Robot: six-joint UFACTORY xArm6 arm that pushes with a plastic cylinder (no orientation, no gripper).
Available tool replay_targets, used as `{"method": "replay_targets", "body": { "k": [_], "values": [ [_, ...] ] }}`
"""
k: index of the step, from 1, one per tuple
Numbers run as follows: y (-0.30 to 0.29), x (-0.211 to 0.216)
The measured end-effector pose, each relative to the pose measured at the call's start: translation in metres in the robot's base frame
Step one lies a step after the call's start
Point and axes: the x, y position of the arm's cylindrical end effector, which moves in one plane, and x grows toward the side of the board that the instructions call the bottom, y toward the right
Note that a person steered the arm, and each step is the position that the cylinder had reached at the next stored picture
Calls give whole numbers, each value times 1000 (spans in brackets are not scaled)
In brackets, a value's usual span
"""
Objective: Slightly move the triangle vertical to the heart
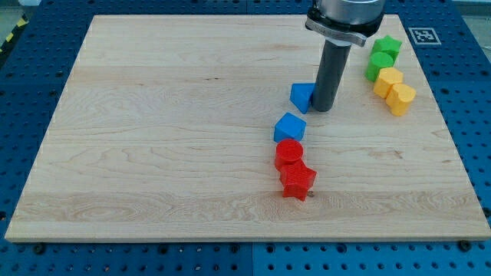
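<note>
A blue triangle [301,95] lies above the board's middle, towards the view's right. My tip [322,110] stands right against its right side; I cannot tell whether they touch. Two yellow blocks sit near the board's right edge: one [388,80] above, and one that looks like a heart [401,99] just below it and touching it. Both lie to the right of my tip.
A blue block [289,126] lies below the triangle. A red round block [289,152] and a red star [298,182] follow below it in a column. A green star [386,47] and a green block [377,67] sit above the yellow blocks. The wooden board [153,138] lies on a blue perforated table.
</note>
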Motion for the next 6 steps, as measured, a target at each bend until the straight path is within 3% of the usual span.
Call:
{"method": "replay_targets", "body": {
  "k": [4, 5, 6],
  "values": [
    [-19, -43],
    [-46, -60],
    [-47, -43]
  ]
}}
